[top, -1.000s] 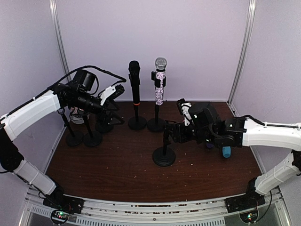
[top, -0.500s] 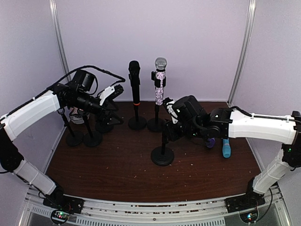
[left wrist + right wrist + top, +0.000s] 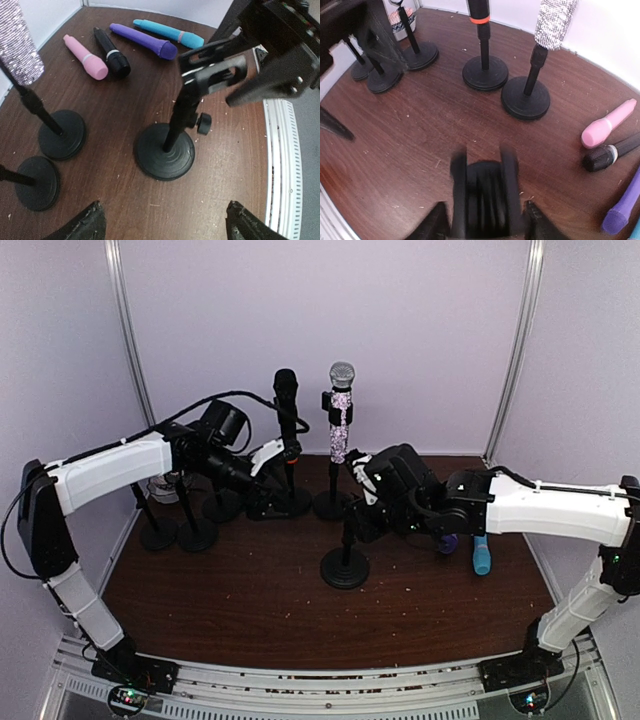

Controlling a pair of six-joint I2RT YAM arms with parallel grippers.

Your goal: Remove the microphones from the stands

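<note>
At the left side of the table (image 3: 250, 610) are a few stands (image 3: 197, 533), partly hidden by the left arm. Just right of them the left gripper (image 3: 167, 222) hangs well above the table, beside the pole that carries the black microphone (image 3: 287, 410). Its fingers (image 3: 92, 222) are wide apart and hold nothing. This microphone is upright in its stand at the far side. The glitter microphone (image 3: 341, 425) is upright in the next stand to the right. Nearer, an empty stand (image 3: 346, 565) has its clip (image 3: 215, 70) between the fingers of the right gripper (image 3: 485, 220). They are close against the clip, but I cannot tell whether they press it. At the right, a pink microphone (image 3: 85, 56), a purple microphone (image 3: 142, 41) and a blue microphone (image 3: 167, 31) lie loose on the table.
</note>
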